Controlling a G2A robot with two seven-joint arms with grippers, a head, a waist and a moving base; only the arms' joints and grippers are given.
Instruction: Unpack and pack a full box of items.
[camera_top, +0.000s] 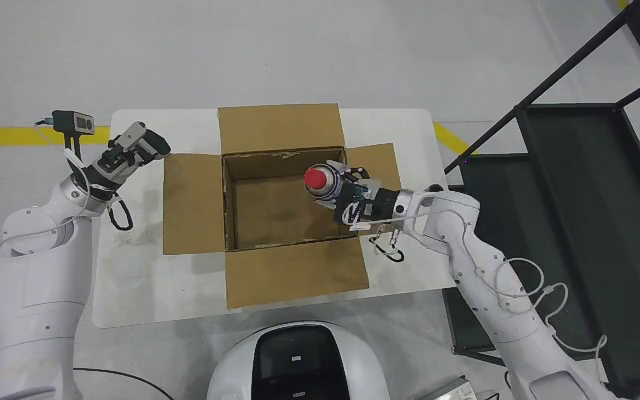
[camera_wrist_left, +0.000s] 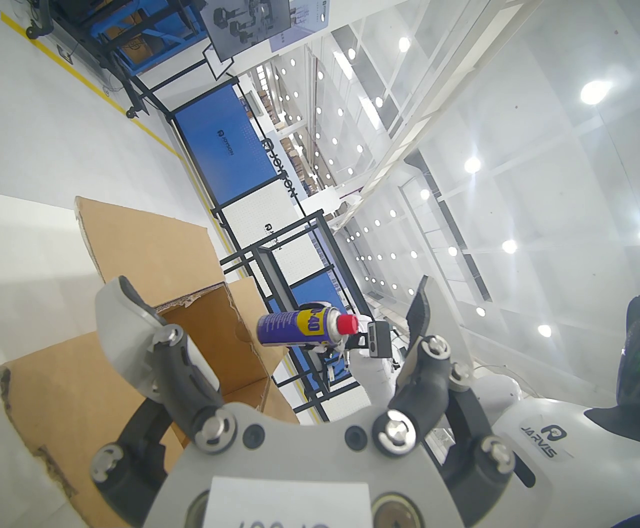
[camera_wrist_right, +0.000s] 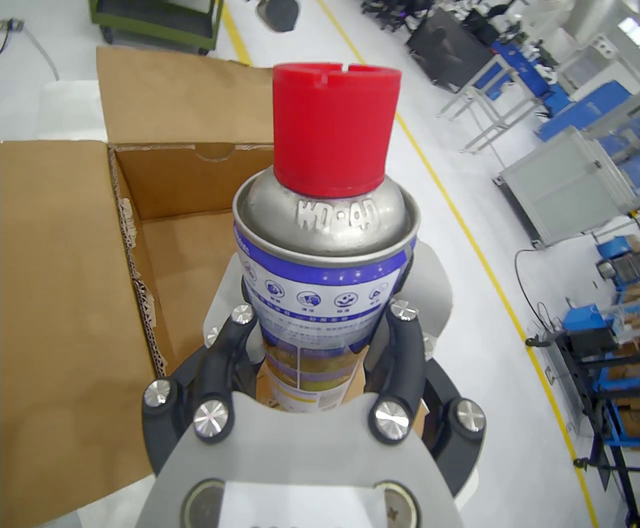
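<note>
The two arms are glossy white rounded shells. The left arm (camera_top: 40, 225) carries a looping black cable (camera_top: 122, 216) and a small grey box camera (camera_top: 75, 122), and the right arm (camera_top: 485, 265) carries thin white cables (camera_top: 535, 285). The left hand (camera_top: 145, 143) and right hand (camera_top: 350, 196) share grey plates, black linkages, silver screws (camera_wrist_left: 214, 425) and pale fingers (camera_wrist_left: 122, 307) with black pads.

**Box mid-table, can over its right side**

The box (camera_top: 270, 215) sits in the middle of the table (camera_top: 140, 270), its flaps spread on all four sides. Over its right half is the spray can (camera_top: 320, 180), clasped in the right gripper (camera_top: 345, 200). The left gripper (camera_top: 150, 140) hangs over the table's far-left corner, left of the left flap.
</note>
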